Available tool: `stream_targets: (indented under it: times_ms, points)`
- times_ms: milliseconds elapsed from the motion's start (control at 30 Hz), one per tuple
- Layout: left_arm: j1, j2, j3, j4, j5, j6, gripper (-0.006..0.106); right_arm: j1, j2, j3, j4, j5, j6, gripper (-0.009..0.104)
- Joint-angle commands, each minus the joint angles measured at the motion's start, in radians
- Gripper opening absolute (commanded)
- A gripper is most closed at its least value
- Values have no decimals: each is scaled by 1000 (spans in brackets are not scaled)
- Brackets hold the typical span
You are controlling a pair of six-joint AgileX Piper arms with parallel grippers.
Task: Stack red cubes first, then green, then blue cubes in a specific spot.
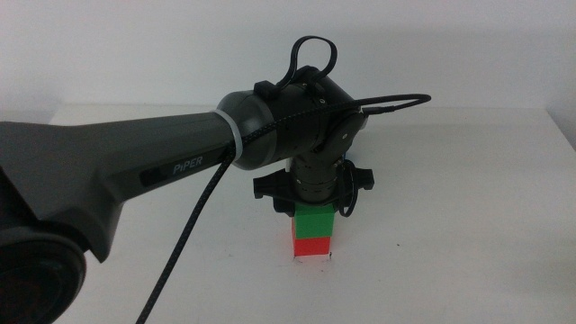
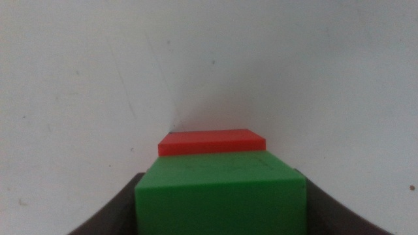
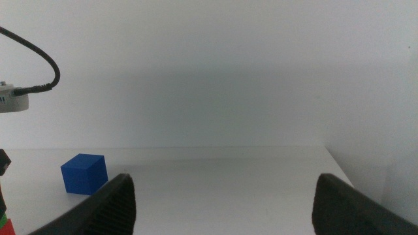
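The green cube (image 1: 315, 221) sits on the red cube (image 1: 313, 246) near the table's middle front. My left gripper (image 1: 310, 202) comes down from above with its jaws against the green cube's sides. In the left wrist view the green cube (image 2: 222, 192) fills the space between the jaws, with the red cube (image 2: 212, 141) showing under it, slightly offset. The blue cube (image 3: 84, 173) lies alone on the table in the right wrist view; in the middle view it is hidden. My right gripper (image 3: 225, 202) is open and empty, out of the middle view.
The left arm (image 1: 135, 166) spans the left half of the middle view with its cable (image 1: 180, 261) hanging down. The white table (image 1: 468, 207) ends at a white wall behind.
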Motion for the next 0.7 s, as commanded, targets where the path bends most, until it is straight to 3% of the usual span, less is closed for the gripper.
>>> stream_targets:
  times_ms: [0,200,433,533,667]
  points:
    - [1,9,-5,9,-19,-2,22,-6,-5,3,-4,-9,-4,93]
    - [1,9,-5,44,-36,-2,47,-6,-5,3,-4,-9,-4,93]
    - [1,9,-5,91,-37,19,93,-6,-5,3,-4,-9,-4,93]
    - [1,-6,-10,74,-43,25,94,-6,-5,3,-4,-9,-4,93]
    - [5,-179,-38,69,6,338,94,-6,-5,3,-4,-9,-4,93]
